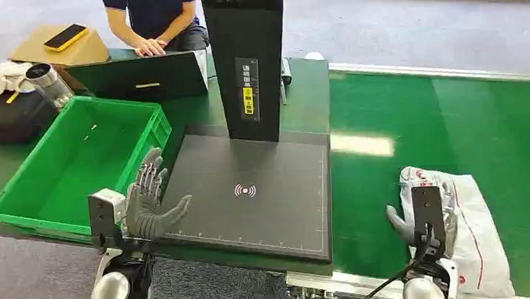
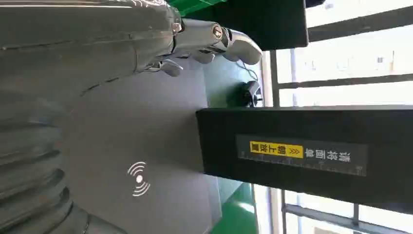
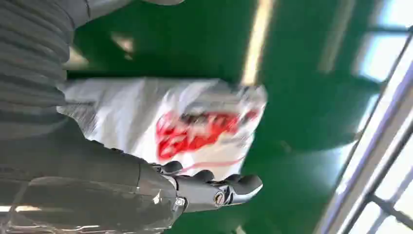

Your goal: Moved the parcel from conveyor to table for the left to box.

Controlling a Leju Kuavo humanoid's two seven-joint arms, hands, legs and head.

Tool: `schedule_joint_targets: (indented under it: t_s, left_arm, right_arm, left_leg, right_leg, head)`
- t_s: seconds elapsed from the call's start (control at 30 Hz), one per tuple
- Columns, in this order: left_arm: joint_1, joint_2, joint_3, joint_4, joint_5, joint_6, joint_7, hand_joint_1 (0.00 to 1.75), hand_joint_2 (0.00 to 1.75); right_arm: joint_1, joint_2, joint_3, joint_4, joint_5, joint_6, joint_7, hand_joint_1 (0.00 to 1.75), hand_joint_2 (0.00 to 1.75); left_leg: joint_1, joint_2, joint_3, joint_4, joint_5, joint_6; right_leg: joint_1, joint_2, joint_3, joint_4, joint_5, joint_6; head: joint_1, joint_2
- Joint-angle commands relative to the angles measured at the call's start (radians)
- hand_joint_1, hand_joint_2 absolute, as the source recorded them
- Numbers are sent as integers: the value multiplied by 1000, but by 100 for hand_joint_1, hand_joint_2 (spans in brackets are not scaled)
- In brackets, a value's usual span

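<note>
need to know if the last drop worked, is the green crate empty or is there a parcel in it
Empty of parcels: the green crate shows its bare floor with a few tiny specks. The white parcel lies on the conveyor.

Looks like a logistics/parcel-sorting test cell. Green conveyor belt [image 1: 447, 116] runs alongside a bench with a dark scanning pad [image 1: 251, 196] under a black scanner column [image 1: 246, 57]. Green plastic crate [image 1: 76, 163] sits beside the pad. Person [image 1: 155, 20] seated at a laptop [image 1: 140, 77] behind it.
</note>
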Motion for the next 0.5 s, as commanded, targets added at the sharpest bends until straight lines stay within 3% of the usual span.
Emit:
schedule_joint_targets:
  t_s: [0.03, 0.2, 0.47, 0.5]
  left_arm:
    - [-18, -28, 39, 41, -17, -21, 23, 0, 175]
    - [-26, -15, 28, 66, -12, -13, 18, 0, 175]
    - [-25, -12, 33, 64, -8, -3, 16, 0, 175]
    - [-27, -11, 34, 68, -8, -2, 16, 0, 175]
  right_arm:
    - [7, 22, -281, 103, 213, 21, 180, 0, 175]
    - [-29, -8, -352, 209, 293, 21, 211, 0, 175]
    - [-106, -65, -314, 359, 343, 66, 269, 0, 175]
    - [-111, -68, -309, 374, 346, 77, 277, 16, 175]
  left_leg:
    - [0, -5, 2, -2, 0, -1]
    - [0, -4, 3, -2, 0, 0]
    - [0, -1, 1, -1, 0, 0]
    - [0, -1, 3, -2, 0, -1]
  right_leg:
    - [0, -5, 4, -3, -1, 0]
    - [0, -4, 4, -3, -1, 1]
    - [0, -1, 2, -2, 0, 2]
    - [0, -2, 4, -4, 0, 2]
  head:
    - [0, 0]
    - [0, 0]
    - [0, 0]
    - [0, 0]
